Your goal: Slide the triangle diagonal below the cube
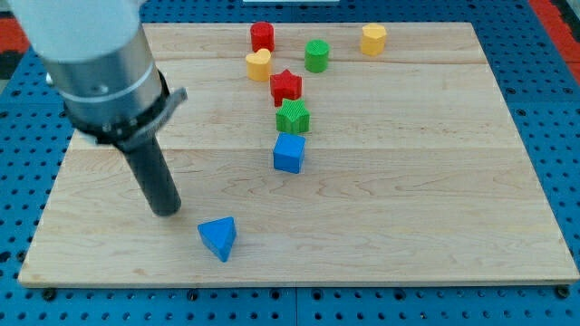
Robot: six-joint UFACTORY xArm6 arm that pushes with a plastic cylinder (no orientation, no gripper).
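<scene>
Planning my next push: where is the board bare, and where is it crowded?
Bare: the whole right half, right of the blue cube and below the yellow cylinder; also between my tip and the cube. Crowded: the top-centre cluster from the red cylinder to the green block. The blue triangle sits beside my tip.

No readable text, label, brand mark, number or sign appears anywhere in my camera view. The wooden tabletop [435, 181] shows only bare grain, and the faces of the coloured blocks resting on it are plain and unmarked. The grey housing [95, 63] above my rod likewise carries no legible writing.
</scene>
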